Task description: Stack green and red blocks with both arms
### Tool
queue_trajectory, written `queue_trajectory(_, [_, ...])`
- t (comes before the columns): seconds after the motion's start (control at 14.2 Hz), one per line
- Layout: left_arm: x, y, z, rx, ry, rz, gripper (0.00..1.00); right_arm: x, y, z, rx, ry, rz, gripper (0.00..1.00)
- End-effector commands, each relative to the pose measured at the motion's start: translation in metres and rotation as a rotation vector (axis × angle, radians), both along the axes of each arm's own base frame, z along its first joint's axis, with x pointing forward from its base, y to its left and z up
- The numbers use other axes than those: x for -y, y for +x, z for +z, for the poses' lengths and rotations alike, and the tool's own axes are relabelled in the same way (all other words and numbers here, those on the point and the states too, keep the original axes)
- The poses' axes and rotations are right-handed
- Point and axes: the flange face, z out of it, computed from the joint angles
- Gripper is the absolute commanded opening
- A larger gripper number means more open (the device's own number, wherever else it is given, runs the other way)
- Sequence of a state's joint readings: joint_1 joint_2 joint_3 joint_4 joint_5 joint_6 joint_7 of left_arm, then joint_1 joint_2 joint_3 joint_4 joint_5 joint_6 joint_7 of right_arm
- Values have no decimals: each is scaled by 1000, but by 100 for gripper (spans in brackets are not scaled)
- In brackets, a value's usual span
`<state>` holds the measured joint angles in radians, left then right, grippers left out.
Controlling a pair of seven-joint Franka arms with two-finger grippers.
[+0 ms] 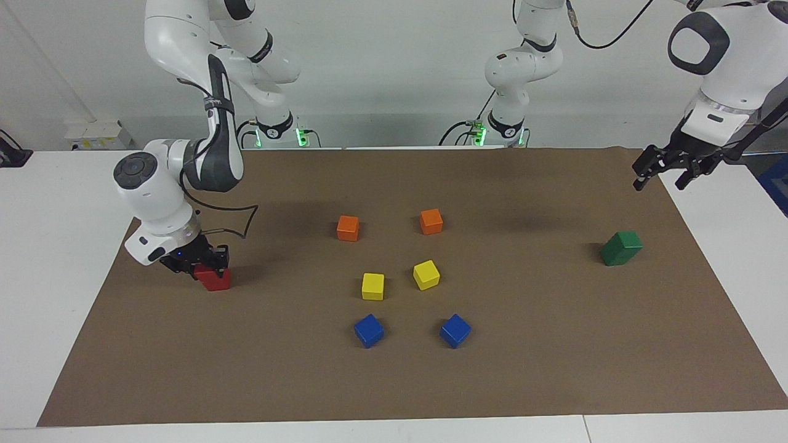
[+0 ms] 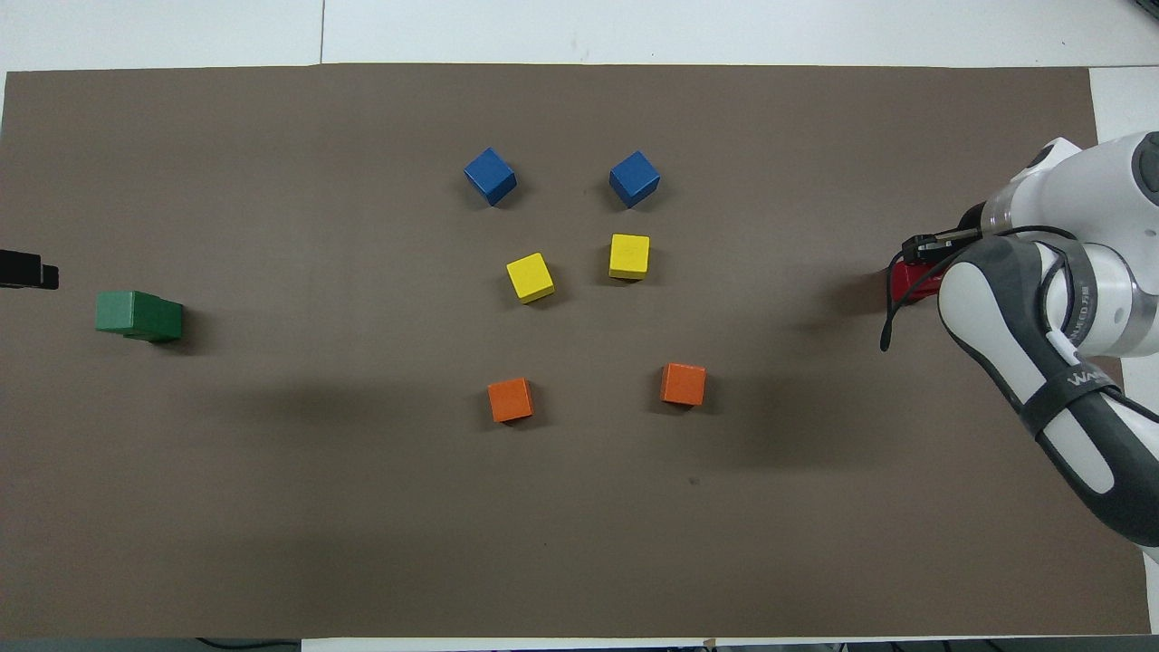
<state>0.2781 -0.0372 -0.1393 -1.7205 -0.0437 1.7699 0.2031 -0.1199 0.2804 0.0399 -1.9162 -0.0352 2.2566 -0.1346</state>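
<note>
Two dark green blocks [image 1: 622, 248] stand stacked, slightly askew, on the brown mat near the left arm's end; the stack also shows in the overhead view [image 2: 138, 316]. My left gripper [image 1: 660, 183] is open and empty, raised over the mat's edge beside the stack and apart from it; only its tip shows from overhead [image 2: 27, 270]. My right gripper [image 1: 202, 264] is down at the right arm's end, its fingers closed around the top of a red block [image 1: 214, 280], also seen from overhead [image 2: 908, 282]. I cannot tell whether a second red block is there.
In the middle of the mat [image 1: 554, 344] lie two orange cubes [image 1: 348, 227] [image 1: 431, 221], two yellow cubes [image 1: 372, 286] [image 1: 426, 274] and two blue cubes [image 1: 369, 330] [image 1: 455, 330]. White table borders the mat.
</note>
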Motion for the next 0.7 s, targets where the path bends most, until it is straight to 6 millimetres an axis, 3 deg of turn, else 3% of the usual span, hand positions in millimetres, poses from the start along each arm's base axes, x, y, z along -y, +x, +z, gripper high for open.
queue_trajectory(0.0, [15, -2, 5, -43, 11, 2, 100, 0, -11, 4, 13, -2, 17, 0])
queue_trajectory(0.21, [25, -6, 30, -69, 7, 4, 100, -1, -13, 3, 13, -2, 17, 0])
queue_trajectory(0.63, [55, -13, 38, -112, 60, -29, 100, 3, -10, 4, 48, -6, 25, 0])
